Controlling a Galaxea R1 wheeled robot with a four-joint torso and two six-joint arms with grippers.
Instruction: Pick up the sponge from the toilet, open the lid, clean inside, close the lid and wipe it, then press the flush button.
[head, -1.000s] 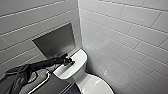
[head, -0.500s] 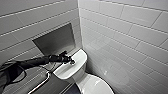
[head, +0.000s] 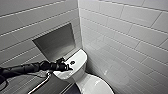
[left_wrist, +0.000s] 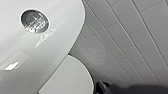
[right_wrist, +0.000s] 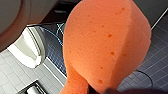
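The white glossy ceramic toilet (head: 75, 75) stands in the far corner of pale tiled walls. Its smooth white oval plastic lid (head: 96, 86) is down over the bowl. The left gripper (head: 65, 66), on a black arm, hovers over the left part of the flat tank top, just beside the small round chrome flush button (head: 72, 62). I cannot tell whether it is open or closed. The right gripper (right_wrist: 107, 91) clasps the small orange-red soft sponge (right_wrist: 105, 42) near its pinched waist, above dark floor tiles (right_wrist: 53, 50). A flat grey wall panel (head: 56, 42) sits above the tank, and a metal grab bar (head: 40, 83) is on the near left.
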